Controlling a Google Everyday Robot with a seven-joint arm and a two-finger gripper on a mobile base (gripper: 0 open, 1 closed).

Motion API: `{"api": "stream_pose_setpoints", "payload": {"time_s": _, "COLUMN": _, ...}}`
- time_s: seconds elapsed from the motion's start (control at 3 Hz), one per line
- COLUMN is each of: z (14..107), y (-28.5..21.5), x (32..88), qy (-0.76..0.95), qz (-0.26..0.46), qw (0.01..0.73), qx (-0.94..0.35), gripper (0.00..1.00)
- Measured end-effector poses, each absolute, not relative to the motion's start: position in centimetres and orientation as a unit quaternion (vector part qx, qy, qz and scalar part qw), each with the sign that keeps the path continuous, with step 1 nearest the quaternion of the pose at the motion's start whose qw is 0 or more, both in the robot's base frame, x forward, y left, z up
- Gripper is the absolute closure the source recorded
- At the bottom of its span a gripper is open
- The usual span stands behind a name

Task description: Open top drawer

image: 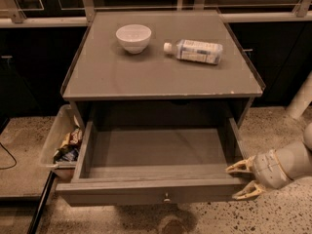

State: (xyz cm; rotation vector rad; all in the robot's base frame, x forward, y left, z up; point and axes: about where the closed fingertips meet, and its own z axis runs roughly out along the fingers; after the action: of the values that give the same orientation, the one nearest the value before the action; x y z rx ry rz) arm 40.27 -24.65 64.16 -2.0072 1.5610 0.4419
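Observation:
The top drawer point(156, 191) of the grey cabinet stands pulled far out, its grey box interior empty, with a small round metal knob point(166, 197) at the centre of its flat front panel. My gripper point(240, 180) is at the drawer's front right corner, beside the right side wall. Its two pale fingers point(238, 167) are spread apart, one above the other, holding nothing. The lower drawers are hidden under the open one.
On the cabinet top point(161, 74) stand a white bowl point(133, 37) and a plastic bottle point(195, 51) lying on its side. A clear bin point(59, 140) with snack packets sits on the left of the cabinet. A dark cable point(7, 160) lies on the speckled floor.

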Motion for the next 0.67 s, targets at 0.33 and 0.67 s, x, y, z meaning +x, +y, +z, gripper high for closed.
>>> {"api": "stream_pose_setpoints", "payload": {"time_s": 0.33, "z": 64.16, "y": -24.65, "x": 40.27, "qy": 0.581, "qz": 0.165, "qw": 0.277, "qx": -0.747, "gripper": 0.16}}
{"api": "stream_pose_setpoints", "payload": {"time_s": 0.67, "z": 64.17, "y": -24.65, "x": 40.27, "qy": 0.581, "qz": 0.165, "qw": 0.277, "qx": -0.747, "gripper": 0.0}}
